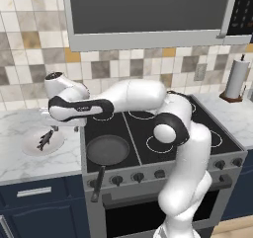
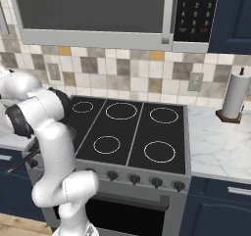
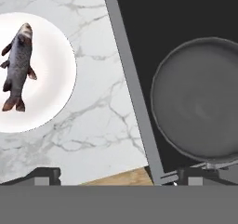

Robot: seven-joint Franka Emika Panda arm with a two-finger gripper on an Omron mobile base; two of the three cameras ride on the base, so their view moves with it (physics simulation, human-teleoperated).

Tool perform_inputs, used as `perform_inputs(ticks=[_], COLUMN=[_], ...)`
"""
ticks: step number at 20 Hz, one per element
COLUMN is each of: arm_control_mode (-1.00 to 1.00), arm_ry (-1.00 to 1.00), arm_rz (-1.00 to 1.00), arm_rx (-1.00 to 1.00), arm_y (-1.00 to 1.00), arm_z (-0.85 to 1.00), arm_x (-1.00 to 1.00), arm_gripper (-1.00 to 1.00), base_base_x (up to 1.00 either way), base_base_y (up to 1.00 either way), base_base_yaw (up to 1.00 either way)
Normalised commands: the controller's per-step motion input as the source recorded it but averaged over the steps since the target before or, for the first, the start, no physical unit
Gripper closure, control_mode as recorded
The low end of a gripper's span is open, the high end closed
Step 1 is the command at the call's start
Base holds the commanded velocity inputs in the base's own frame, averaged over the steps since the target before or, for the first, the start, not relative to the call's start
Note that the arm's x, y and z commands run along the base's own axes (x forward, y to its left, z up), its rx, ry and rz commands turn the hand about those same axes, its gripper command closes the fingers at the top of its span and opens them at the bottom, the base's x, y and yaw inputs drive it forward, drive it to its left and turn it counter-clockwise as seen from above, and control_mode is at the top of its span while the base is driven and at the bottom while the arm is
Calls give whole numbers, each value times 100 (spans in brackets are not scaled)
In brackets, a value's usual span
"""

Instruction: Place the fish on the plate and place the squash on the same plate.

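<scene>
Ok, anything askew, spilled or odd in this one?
Nothing looks spilled or damaged. The fish lies flat on the white plate on the marble counter, and the empty frying pan sits square on the stove's front left burner. No squash is on the plate.

White Franka arm (image 1: 188,148), glossy rounded tube links, smooth shells, thick swollen segments at the elbows. Dark grey to black bands and caps at the joints, one round dark disc with a white centre at mid-arm, another dark collar on the link at 9 o'clock in the right base view. Claw (image 3: 119,175) has two small dark squarish finger tips (image 3: 42,175), blocky with lighter grey faces.
</scene>
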Motion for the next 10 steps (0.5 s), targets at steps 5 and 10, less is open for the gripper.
perform_inputs(ticks=[5,10], arm_control_mode=[-100,-100], arm_ry=[-4,0], arm_rz=[0,1], arm_rx=[9,6], arm_y=[-64,-53], arm_z=[16,28], arm_x=[-42,-33], arm_gripper=[-100,-100], base_base_x=[0,0], base_base_y=[0,0], base_base_yaw=[0,0])
